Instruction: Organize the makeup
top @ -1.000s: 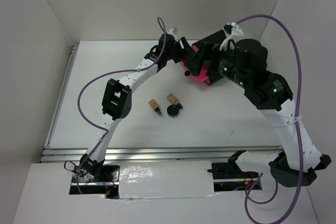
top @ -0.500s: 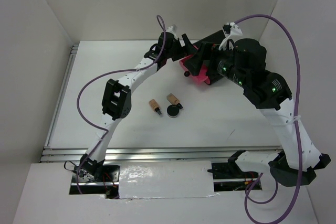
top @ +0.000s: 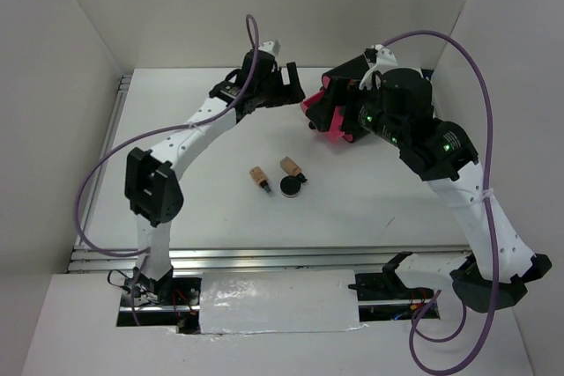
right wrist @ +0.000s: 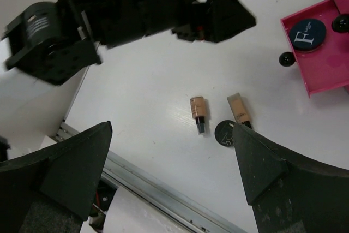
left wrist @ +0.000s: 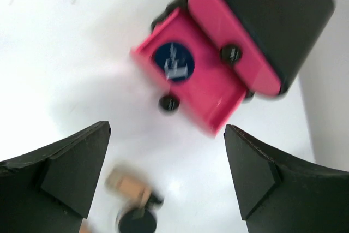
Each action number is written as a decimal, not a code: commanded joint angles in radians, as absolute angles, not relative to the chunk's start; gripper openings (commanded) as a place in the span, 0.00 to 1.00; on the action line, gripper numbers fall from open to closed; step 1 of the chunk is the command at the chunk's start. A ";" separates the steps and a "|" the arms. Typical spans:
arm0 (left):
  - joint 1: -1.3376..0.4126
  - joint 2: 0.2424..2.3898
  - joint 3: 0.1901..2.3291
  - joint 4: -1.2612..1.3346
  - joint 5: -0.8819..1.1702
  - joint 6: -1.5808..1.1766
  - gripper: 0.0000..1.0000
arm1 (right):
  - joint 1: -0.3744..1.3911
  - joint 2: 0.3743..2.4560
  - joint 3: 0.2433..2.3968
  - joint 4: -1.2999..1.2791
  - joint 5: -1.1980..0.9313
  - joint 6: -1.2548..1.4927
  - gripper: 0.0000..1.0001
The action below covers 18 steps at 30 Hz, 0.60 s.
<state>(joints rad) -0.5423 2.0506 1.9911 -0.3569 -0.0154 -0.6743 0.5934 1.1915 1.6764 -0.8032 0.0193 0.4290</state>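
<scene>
A tan bottle with a black cap (top: 258, 177) lies on the table, a second tan bottle (top: 290, 167) beside it, and a round black compact (top: 290, 186) touches the second one. They also show in the right wrist view: bottle (right wrist: 198, 110), bottle (right wrist: 240, 108), compact (right wrist: 225, 133). Another compact (left wrist: 173, 64) lies in the open pink drawer (left wrist: 210, 99) of the black box (left wrist: 267, 15). My left gripper (top: 286, 94) is open and empty, left of the drawer. My right gripper (top: 339, 105) is open and empty above the drawer. No white sachets are in view.
The black box (top: 357, 72) stands at the back right. Its pulled-out drawer (top: 328, 122) points toward the table's middle. White walls close the left, back and right sides. A metal rail (top: 264, 257) runs along the near edge.
My left gripper has pulled back to the left, away from the drawer, and its elbow has swung far left. The right arm has shifted slightly. The makeup on the table has not moved.
</scene>
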 commanded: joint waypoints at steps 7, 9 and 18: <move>-0.741 1.884 1.773 -0.710 -0.189 -0.512 0.99 | 0.580 1.210 1.669 -0.749 0.006 0.440 1.00; -0.775 1.890 1.750 -0.729 -0.177 -0.522 0.99 | 0.581 1.218 1.663 -0.746 -0.027 0.446 1.00; -0.825 2.003 1.753 -0.762 -0.089 -0.483 0.99 | 0.580 1.223 1.657 -0.735 -0.066 0.445 1.00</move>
